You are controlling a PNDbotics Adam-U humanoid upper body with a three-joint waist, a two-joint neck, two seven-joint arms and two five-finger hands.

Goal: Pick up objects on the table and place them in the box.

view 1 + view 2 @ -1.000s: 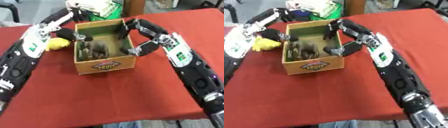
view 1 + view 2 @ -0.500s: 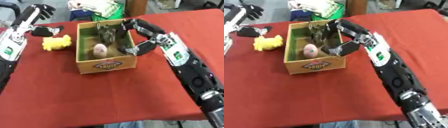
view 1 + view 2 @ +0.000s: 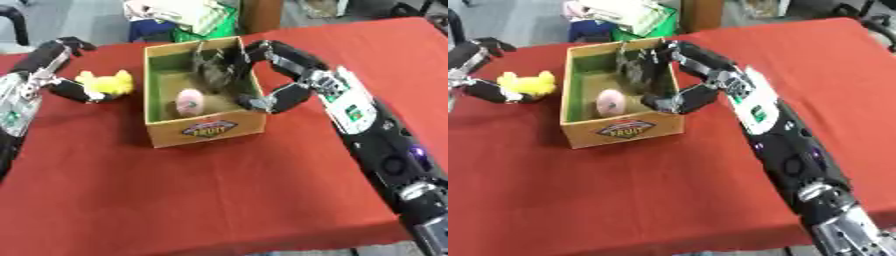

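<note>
Half a second ago the left hand [image 3: 63, 70] was raised well above the yellow toy [image 3: 107, 83]; now it sits lower, against the toy's left side, with its fingers arched over the top and the thumb below, so the toy lies between them. Whether the fingers actually press the toy I cannot tell. The toy rests on the red table [image 3: 219, 195], just left of the cardboard box [image 3: 206, 131] and not touching it.

The right hand [image 3: 262, 75] is at the box's right wall, much as it was. Its fingers curve over the far part of the rim and reach down inside, while the thumb comes round at the near part of the same wall, so the wall sits within the hand's spread. The fingers are apart, not pressed together, and nothing is pinched between them.

Inside the box, a pink and white rounded thing [image 3: 188, 101] lies on the tan-brown floor toward the near end. A dark greyish object [image 3: 212, 74] stands further back against the right wall, close under the right hand's fingers; its shape is too blurred to name. The box carries a label on its front face. Beyond the table's far edge sits a green container [image 3: 199, 27] with pale things in it.
</note>
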